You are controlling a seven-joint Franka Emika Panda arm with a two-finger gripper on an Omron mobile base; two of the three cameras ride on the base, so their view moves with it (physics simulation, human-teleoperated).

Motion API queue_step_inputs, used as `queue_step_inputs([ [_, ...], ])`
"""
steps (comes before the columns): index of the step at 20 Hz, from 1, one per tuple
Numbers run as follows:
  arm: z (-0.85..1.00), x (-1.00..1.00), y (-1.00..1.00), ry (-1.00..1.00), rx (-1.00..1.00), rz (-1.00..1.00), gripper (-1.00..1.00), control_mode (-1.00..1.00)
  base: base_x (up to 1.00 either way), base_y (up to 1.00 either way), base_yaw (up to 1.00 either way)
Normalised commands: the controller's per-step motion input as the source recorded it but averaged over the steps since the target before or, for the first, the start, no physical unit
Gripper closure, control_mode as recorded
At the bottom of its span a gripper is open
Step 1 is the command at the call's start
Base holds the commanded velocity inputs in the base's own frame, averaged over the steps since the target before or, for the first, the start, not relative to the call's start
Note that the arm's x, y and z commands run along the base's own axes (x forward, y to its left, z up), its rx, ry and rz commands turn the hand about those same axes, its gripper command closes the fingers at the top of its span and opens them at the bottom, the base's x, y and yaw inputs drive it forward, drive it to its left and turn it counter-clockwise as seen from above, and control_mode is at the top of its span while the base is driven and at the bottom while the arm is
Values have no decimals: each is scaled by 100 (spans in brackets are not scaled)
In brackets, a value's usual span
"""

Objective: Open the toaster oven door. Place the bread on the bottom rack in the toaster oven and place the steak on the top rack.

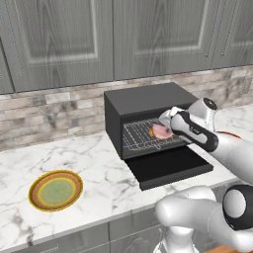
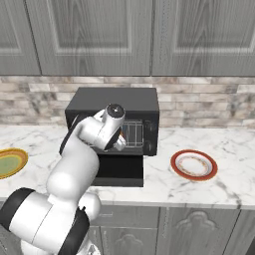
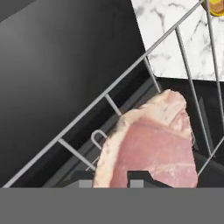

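The black toaster oven (image 1: 148, 99) (image 2: 114, 102) stands on the counter by the back wall. Its door (image 1: 168, 168) (image 2: 119, 172) lies folded down flat in front. My gripper (image 1: 165, 129) (image 3: 111, 183) is at the oven's mouth, shut on the steak (image 1: 160, 131) (image 3: 148, 148), a pink slab with a paler edge. The steak hangs just over the front of a wire rack (image 1: 141, 136) (image 3: 105, 98); whether that is the top rack or the bottom rack I cannot tell. The bread is mostly hidden.
A yellow-rimmed green plate (image 1: 55, 190) (image 2: 10, 162) lies on the marble counter to the oven's left. On the right lies a red-rimmed white plate (image 2: 194, 164). Grey wall cabinets hang above the oven.
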Motion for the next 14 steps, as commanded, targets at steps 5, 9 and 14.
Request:
queue_step_inputs([
  [5, -11, 17, -1, 7, 7, -5, 100, -100, 0, 0, 0],
  [9, -28, 0, -1, 1, 1, 0, 100, -100, 0, 0, 0],
  [14, -20, -3, -1, 0, 0, 0, -100, -100, 0, 0, 0],
])
